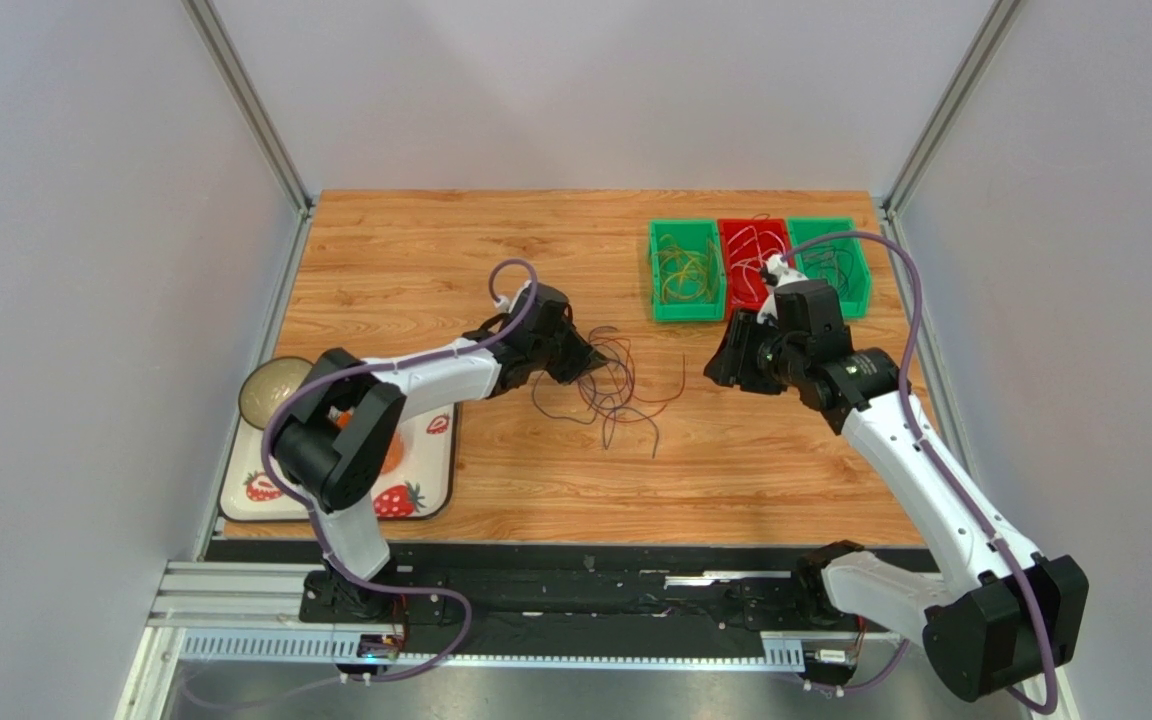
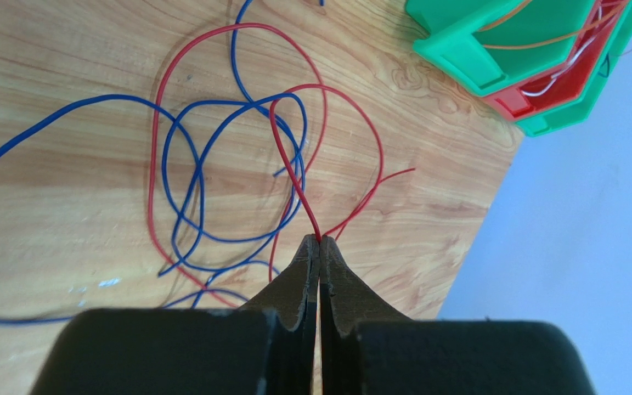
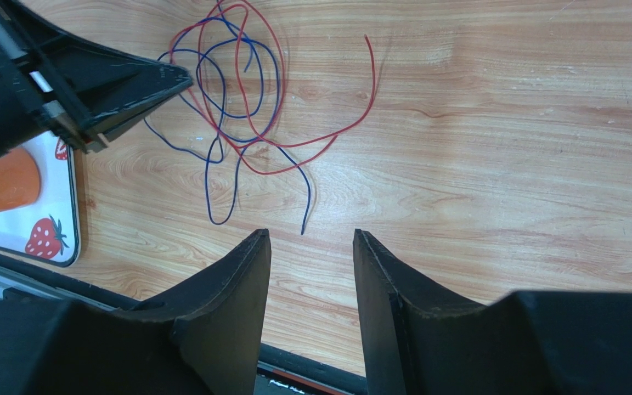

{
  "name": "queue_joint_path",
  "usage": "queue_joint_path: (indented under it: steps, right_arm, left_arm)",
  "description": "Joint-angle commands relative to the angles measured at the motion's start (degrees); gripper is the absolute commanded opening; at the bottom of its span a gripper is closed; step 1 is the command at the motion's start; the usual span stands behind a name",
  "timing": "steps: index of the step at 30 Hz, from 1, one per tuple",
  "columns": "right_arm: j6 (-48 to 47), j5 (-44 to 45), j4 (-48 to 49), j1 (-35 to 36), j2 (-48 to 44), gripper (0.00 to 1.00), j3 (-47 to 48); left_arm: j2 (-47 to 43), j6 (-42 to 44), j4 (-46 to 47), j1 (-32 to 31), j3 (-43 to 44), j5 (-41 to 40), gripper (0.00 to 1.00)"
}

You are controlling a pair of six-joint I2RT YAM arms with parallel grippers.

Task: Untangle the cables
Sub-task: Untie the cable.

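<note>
Red and blue cables (image 1: 615,387) are lying in a loose tangle on the wooden table (image 1: 387,255), near its middle, between the two arms. The left tool (image 2: 320,243) is pressing its jaws together on one red cable (image 2: 292,177), pinching it at a bend where two runs are meeting at the fingertips. The rest of that cable is looping out through the blue cables (image 2: 201,177). The right tool (image 3: 309,239) is hovering apart from the tangle, jaws spread, with nothing between them. Three bins (image 1: 653,270), green, red and green, are standing at the far right of the table, each holding thin wires. Judging by their fine gauge and slack curves, the cables are probably handling as light, limp and slightly springy. A pull on one is likely dragging its neighbours wherever loops are crossing. A hold near a free end, or on an outer loop clear of crossings, is looking safer than one in the dense middle.
</note>
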Motion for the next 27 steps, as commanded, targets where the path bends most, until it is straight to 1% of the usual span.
queue_joint_path:
  steps: [1, 3, 5, 6, 9, 11, 13, 16, 17, 18, 19, 20, 22, 23, 25, 26, 27]
  right_arm:
    - [0.4, 0.61, 0.66, 0.2, -1.92, 0.45, 0.51]
    - [0.58, 0.26, 0.83, 0.2, -2.01, 0.45, 0.68]
    - [1.19, -0.09, 0.83, 0.29, -2.18, 0.45, 0.95]
    - [1.28, -0.26, 0.83, 0.2, -2.36, 0.45, 1.03]
    - [1.81, -0.79, 0.83, 0.2, -2.97, 0.45, 1.21]
    - [2.07, -1.14, 0.83, 0.2, -3.5, 0.45, 1.3]
    - [2.16, -1.49, 0.83, 0.11, -3.77, 0.45, 1.65]
    - [2.33, -1.58, 0.48, 0.11, -4.64, 0.45, 2.61]
    - [2.25, -1.67, 0.57, 0.2, -4.99, 0.45, 2.88]
    - [2.33, -1.76, 0.57, 0.2, -5.17, 0.45, 3.23]
    - [2.34, -2.02, 0.39, 0.2, -5.26, 0.45, 4.01]
    - [2.25, -2.2, 0.39, 0.2, -5.52, 0.45, 4.37]
    - [2.25, -2.37, 0.22, 0.2, -5.87, 0.45, 5.25]
    - [2.25, -2.38, 0.13, 0.11, -6.31, 0.45, 5.51]
    - [2.34, -2.64, 0.13, 0.2, -6.84, 0.45, 5.95]
    - [2.42, -2.64, 0.04, 0.2, -7.36, 0.45, 6.13]
    - [2.51, -2.64, 0.04, 0.2, -7.63, 0.45, 6.13]
  left_arm:
    - [-11.09, 7.31, -6.86, -0.19, 4.9, -3.18, 0.0]
    - [-13.65, 10.2, -8.63, -0.19, 6.73, -5.54, 0.0]
    - [-16.82, 12.58, -12.41, -0.19, 9.36, -6.78, 0.0]
    - [-17.7, 15.21, -13.81, -0.27, 10.43, -7.48, 0.0]
    - [-20.51, 19.95, -18.21, -0.19, 14.65, -7.4, 0.0]
    - [-22.36, 22.34, -19.89, -0.27, 17.45, -6.44, 0.0]
    - [-23.76, 26.73, -21.46, -0.19, 20.0, -4.42, 0.0]
    - [-24.12, 33.41, -24.01, -0.28, 26.42, -1.16, 0.0]
    - [-23.78, 35.17, -25.24, -0.28, 30.7, -0.72, 0.0]
    - [-23.42, 38.32, -28.56, -0.28, 33.26, -0.37, 0.0]
    - [-22.38, 39.65, -30.24, -0.28, 35.81, -0.19, 0.0]
    - [-22.02, 41.93, -31.39, -0.28, 40.62, 1.46, 0.0]
    - [-21.05, 43.53, -32.63, -0.28, 44.96, 3.75, 0.0]
    - [-20.87, 44.66, -32.63, -0.28, 49.16, 6.03, 0.0]
    - [-20.08, 45.37, -32.64, -0.28, 53.31, 7.71, 0.0]
    - [-19.82, 46.25, -32.72, -0.28, 57.59, 8.68, 0.0]
    - [-19.03, 46.61, -32.81, -0.28, 59.72, 8.95, 0.0]
